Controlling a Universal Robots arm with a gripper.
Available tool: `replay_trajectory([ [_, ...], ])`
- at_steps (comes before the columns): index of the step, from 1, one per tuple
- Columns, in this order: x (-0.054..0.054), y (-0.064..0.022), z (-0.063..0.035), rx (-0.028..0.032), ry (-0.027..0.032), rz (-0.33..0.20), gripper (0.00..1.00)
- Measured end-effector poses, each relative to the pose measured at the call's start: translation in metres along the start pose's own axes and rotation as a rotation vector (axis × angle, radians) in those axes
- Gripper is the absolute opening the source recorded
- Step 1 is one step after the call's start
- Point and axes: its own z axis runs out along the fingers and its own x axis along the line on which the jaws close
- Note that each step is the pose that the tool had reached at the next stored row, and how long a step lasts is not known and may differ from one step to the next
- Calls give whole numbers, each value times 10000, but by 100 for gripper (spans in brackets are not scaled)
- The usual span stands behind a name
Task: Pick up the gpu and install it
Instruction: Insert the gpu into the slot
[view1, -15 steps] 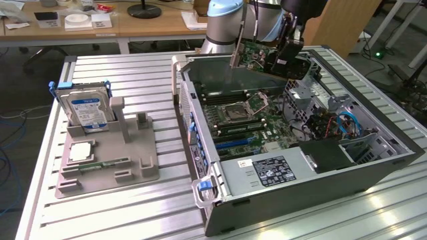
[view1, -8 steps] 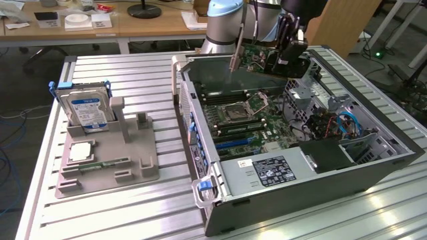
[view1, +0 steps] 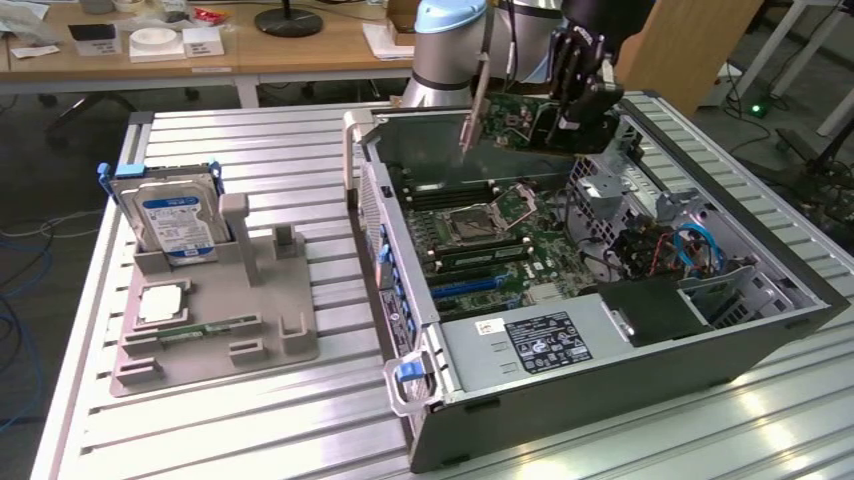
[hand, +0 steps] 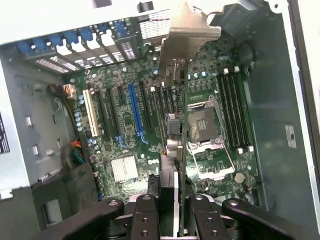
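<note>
Dark fingers (hand: 145, 216) clamp the gpu (view1: 523, 118) above the open case (view1: 587, 400).

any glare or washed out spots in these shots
Exterior view: light glares off the metal table beside the computer case. Wrist view: a washed-out white band runs along the case's edge, and the bracket of the gpu, held in the hand, shines.

gpu (view1: 523, 116) — bracket (hand: 192, 30) of shiny, smooth metal

One gpu (view1: 521, 120), one hard drive (view1: 175, 216), one memory stick (view1: 208, 328), one computer case (view1: 601, 385) (side open), one tray (view1: 256, 300).
</note>
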Motion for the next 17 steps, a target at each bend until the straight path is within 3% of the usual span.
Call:
replay_trajectory([
  [9, 0, 0, 21, 190, -44, -1175, 27],
  [11, 1, -1, 30, 302, -58, -1308, 27],
  [14, 1, 0, 41, 518, -88, -1446, 27],
  [15, 0, -1, 44, 548, -92, -1509, 27],
  [17, 1, -1, 52, 550, -107, -1623, 27],
])
